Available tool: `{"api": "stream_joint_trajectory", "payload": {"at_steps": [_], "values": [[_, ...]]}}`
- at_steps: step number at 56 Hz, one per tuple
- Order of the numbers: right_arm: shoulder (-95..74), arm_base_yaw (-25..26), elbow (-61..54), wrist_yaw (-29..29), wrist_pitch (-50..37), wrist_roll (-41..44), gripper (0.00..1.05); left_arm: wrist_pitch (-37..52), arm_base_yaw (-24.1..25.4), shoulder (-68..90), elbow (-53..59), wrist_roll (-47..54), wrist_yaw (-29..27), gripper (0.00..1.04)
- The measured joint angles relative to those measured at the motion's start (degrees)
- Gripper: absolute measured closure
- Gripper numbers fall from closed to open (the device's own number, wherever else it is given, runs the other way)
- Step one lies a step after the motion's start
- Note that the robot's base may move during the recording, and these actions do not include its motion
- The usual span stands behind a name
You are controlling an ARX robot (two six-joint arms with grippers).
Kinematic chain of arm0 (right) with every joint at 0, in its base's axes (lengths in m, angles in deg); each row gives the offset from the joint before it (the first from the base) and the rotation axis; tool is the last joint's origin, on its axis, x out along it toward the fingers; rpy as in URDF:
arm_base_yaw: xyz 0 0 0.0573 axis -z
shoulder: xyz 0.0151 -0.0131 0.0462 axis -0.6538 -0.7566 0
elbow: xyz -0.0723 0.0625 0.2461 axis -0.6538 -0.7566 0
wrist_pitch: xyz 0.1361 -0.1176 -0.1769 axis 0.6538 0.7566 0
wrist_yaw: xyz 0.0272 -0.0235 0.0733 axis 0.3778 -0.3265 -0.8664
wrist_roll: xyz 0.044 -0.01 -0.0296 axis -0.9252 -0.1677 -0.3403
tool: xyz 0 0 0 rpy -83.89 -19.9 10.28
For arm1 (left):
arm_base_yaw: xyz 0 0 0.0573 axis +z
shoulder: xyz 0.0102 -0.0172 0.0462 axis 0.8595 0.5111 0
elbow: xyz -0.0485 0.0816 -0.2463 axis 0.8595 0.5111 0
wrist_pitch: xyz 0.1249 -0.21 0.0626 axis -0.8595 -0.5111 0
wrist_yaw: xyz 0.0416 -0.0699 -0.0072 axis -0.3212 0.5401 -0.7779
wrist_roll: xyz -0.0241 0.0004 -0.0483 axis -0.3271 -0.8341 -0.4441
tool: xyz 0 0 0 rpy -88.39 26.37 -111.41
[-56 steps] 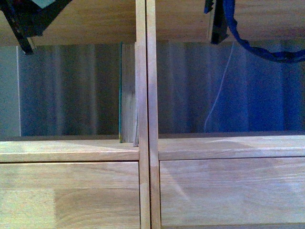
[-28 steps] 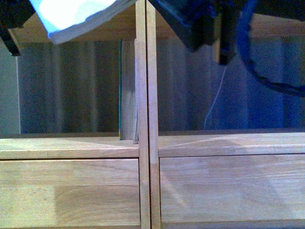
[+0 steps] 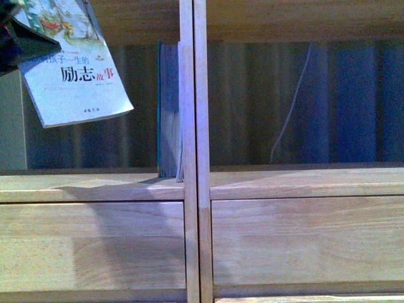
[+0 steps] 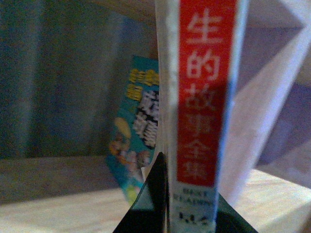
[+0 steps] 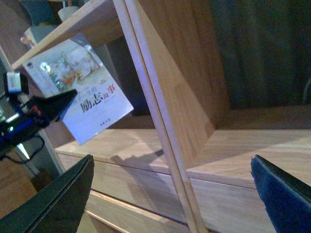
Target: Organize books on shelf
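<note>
I am holding the whitish book tilted at left; the teal-edged book is standing upright in the shelf, against its divider.

Shelf: pale wood, clear grain, smooth matt finish; drawer fronts the same. White paperback: paper, printed cover slightly glossy, red spine patch too blurred to judge. Teal-edged book: paper. Curtain behind: pleated matt cloth.

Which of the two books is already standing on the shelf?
The teal-edged book, upright against the centre divider. The white-covered book hangs tilted in the left hand.
</note>
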Motion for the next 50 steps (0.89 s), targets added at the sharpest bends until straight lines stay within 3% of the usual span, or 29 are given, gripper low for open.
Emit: {"api": "stream_joint_trajectory", "payload": {"at_steps": [11, 21, 38, 47, 48, 50], "values": [[11.3, -0.1, -4.1, 1.4, 8.3, 10.1, 0.07, -7.9, -2.8, 8.2, -10.1, 16.0, -7.6, 0.98], [14.9, -0.8, -4.8, 2.0, 9.2, 13.9, 0.07, -9.7, -6.1, 15.2, -15.9, 28.5, -12.6, 0.98], [14.3, -0.8, -5.0, 2.3, 9.4, 14.4, 0.07, -12.3, -9.0, 24.3, -24.7, 36.2, -20.0, 0.98], [14.4, -0.8, -5.0, 2.3, 9.4, 14.4, 0.07, -12.0, -9.8, 26.4, -25.4, 38.5, -21.0, 0.98], [14.3, -1.1, -4.9, 3.3, 9.8, 14.8, 0.07, -11.9, -10.0, 26.5, -25.4, 38.8, -21.0, 0.98], [14.7, -4.1, -3.1, 14.7, 17.9, 17.0, 0.15, -11.5, -10.4, 26.6, -25.3, 39.2, -21.0, 0.98]]}}
